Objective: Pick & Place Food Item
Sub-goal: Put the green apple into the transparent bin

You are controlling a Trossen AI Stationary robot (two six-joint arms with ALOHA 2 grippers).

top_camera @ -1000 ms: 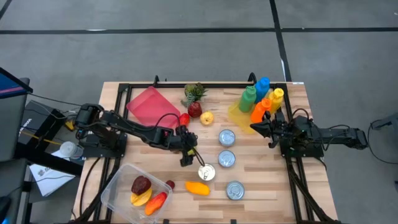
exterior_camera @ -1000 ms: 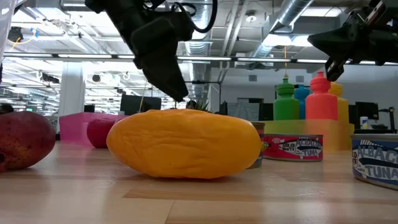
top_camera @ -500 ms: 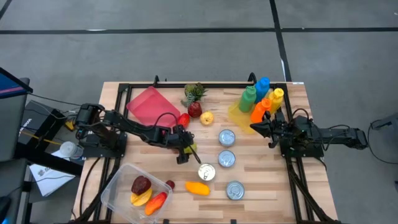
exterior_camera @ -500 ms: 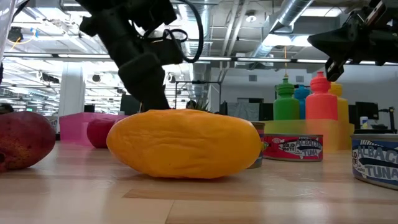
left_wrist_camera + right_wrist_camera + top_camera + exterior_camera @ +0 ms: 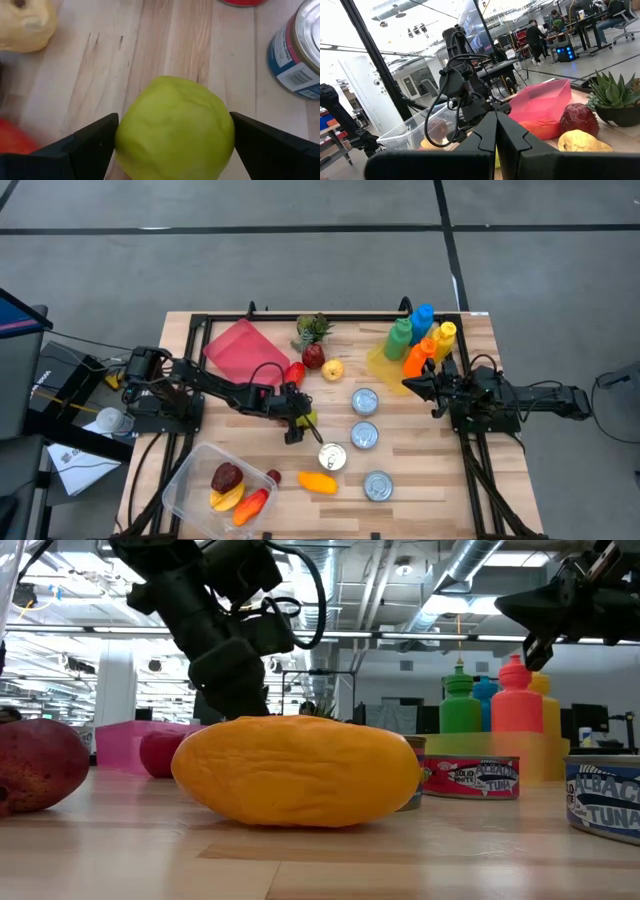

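Note:
A round green fruit rests on the wooden table near its middle, a small green spot from above. My left gripper slants down over it with one finger on each side, open. In the low view an orange fruit hides those fingertips. A clear bin with several fruits stands at the near left. My right gripper waits shut above the table's right side. My left gripper has a finger at one side of the green fruit and the other finger at the opposite side, coming from above at a slant. Whether the fingers touch the fruit, I cannot tell. The fruit sits on the table.
Three tins stand right of and near the gripper. An orange fruit lies by the front edge. A pink tray, a red fruit, a yellow fruit, a plant and coloured bottles line the far side.
My left gripper has sunk toward the table and drawn back a little toward the left edge, away from the nearest tin, down onto the green fruit. Nothing on the table has shifted.

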